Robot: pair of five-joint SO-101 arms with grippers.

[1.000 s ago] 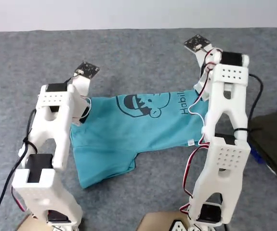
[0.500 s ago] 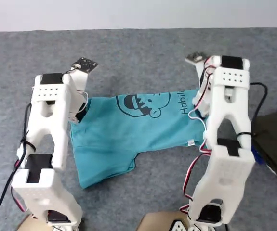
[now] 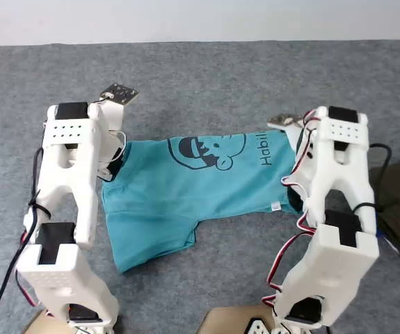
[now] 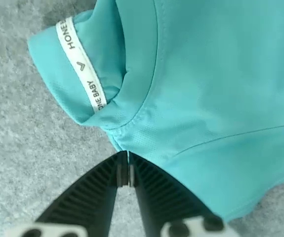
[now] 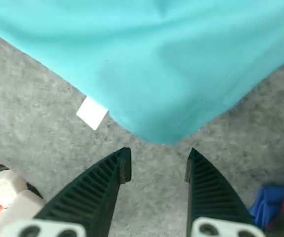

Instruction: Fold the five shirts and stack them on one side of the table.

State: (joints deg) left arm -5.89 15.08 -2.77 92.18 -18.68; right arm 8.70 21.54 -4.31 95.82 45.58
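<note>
A teal shirt (image 3: 186, 188) with a dark cartoon print lies spread flat on the grey carpet between the two arms. My left gripper (image 4: 124, 168) (image 3: 110, 169) is shut, its tips empty above the shirt's (image 4: 206, 89) edge just beside the collar with its white printed band. At the shirt's opposite side my right gripper (image 5: 156, 163) (image 3: 296, 202) stands open just above the carpet. The shirt's (image 5: 146, 64) rounded hem corner points into the gap between its fingers without touching them. A small white tag (image 5: 92, 112) sticks out of that hem.
A dark folded garment (image 3: 398, 202) lies at the table's right edge, with something blue and red (image 5: 275, 207) beside it. Grey carpet (image 3: 206, 83) stretches bare beyond the shirt, up to a pale wall.
The right arm has drawn back toward the near side, from the shirt's far right corner down to its near right hem corner. The left arm shifted slightly, then held. The shirt lies unchanged.
</note>
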